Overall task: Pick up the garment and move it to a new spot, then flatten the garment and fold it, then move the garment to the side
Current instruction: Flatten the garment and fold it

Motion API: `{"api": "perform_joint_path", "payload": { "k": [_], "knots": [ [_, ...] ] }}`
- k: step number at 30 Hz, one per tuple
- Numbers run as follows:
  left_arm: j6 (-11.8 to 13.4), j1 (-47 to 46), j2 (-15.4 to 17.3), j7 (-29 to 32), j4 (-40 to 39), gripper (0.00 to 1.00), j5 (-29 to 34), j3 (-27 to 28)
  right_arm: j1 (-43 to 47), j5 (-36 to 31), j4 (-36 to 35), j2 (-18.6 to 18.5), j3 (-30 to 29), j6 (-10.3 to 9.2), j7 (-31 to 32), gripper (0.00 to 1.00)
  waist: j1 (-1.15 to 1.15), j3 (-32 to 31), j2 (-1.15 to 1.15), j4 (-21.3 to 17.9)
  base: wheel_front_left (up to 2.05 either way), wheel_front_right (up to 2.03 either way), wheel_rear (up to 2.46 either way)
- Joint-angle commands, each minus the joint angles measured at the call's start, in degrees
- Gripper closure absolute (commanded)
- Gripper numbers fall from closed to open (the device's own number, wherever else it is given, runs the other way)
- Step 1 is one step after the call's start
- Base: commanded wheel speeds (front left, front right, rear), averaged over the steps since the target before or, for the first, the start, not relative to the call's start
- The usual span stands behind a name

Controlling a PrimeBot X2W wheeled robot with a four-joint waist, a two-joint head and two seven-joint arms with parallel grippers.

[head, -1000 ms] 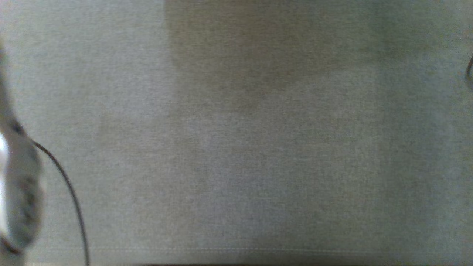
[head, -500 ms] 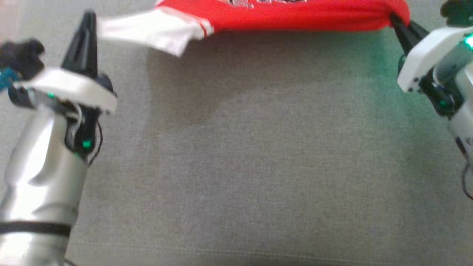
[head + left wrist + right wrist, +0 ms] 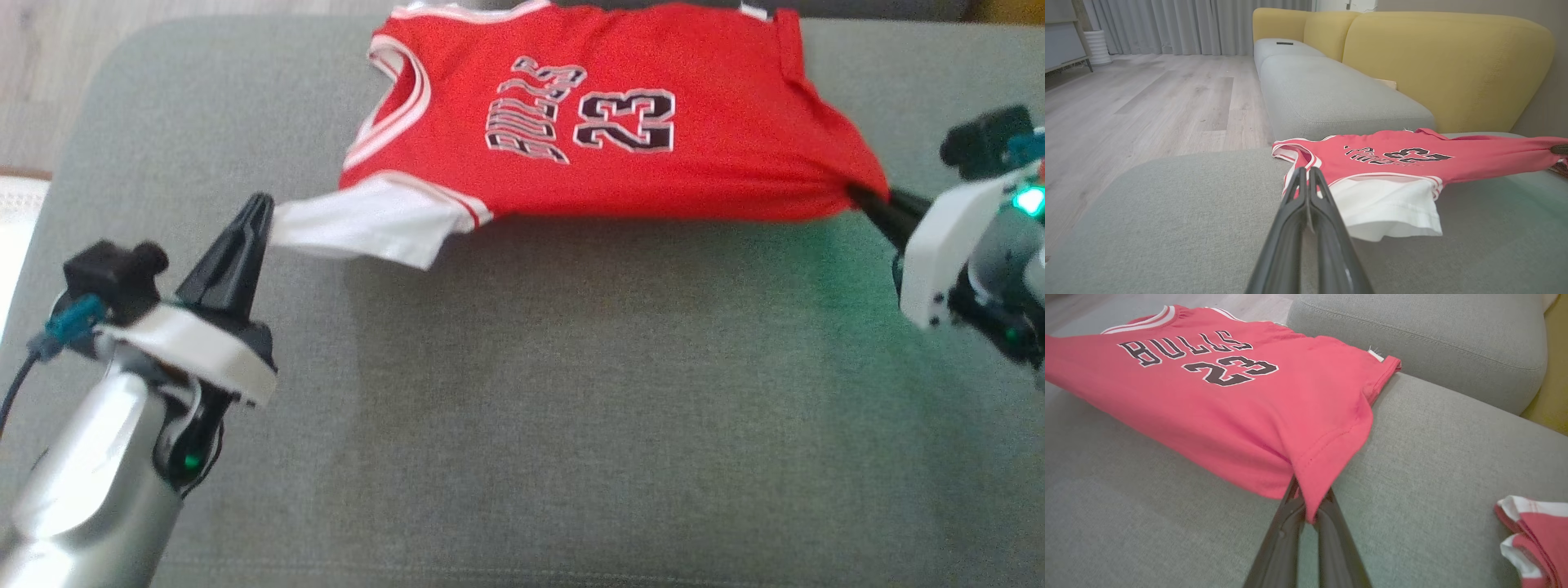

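The garment (image 3: pixel 620 147) is a red jersey with white sleeves, lettered BULLS 23, stretched across the far part of a grey sofa cushion (image 3: pixel 539 408). My left gripper (image 3: pixel 263 208) is shut on its white sleeve (image 3: pixel 359 229) at the left. At the right my right gripper (image 3: pixel 861 200) is shut on the red hem corner. In the left wrist view the left gripper (image 3: pixel 1303 173) pinches the sleeve edge of the garment (image 3: pixel 1412 159). The right wrist view has the right gripper (image 3: pixel 1306 494) under a draped corner of the garment (image 3: pixel 1229 400). The near edge hangs slightly above the cushion.
Another red and white folded cloth (image 3: pixel 1535 535) lies on the cushion at the right. More grey cushions (image 3: pixel 1331 94) and yellow backrests (image 3: pixel 1445 61) run beyond. Wooden floor (image 3: pixel 1147 102) lies to the left of the sofa.
The head camera has tilted up, bringing most of the jersey and both grippers into view. Both grips hold as they did half a second ago.
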Motion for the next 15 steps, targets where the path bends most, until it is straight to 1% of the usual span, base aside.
{"api": "perform_joint_path", "payload": {
  "k": [1, 9, 15],
  "knots": [
    [0.09, -1.25, 3.39, -0.31, -2.16, 1.0, 0.31, 2.44, 1.55, 0.7, -1.35, -2.48, 0.27, -0.05, 0.04, 1.0, 0.01, -1.32, 0.0, -0.32, 0.0, 0.0, 0.0],
    [0.09, 6.0, 7.09, -0.31, -7.35, 1.0, 0.68, 0.48, 7.21, 4.15, -6.35, -6.58, 4.81, -0.05, 0.77, 1.0, 0.01, -5.35, 0.0, -1.14, 0.0, 0.0, 0.0],
    [0.09, 11.56, 9.71, -0.31, -11.42, 1.0, 0.5, 0.58, 12.17, 8.19, -11.69, -9.66, 6.82, -0.05, 3.44, 1.0, 0.01, -7.46, 0.0, -1.61, 0.0, 0.0, 0.0]
  ]
}}
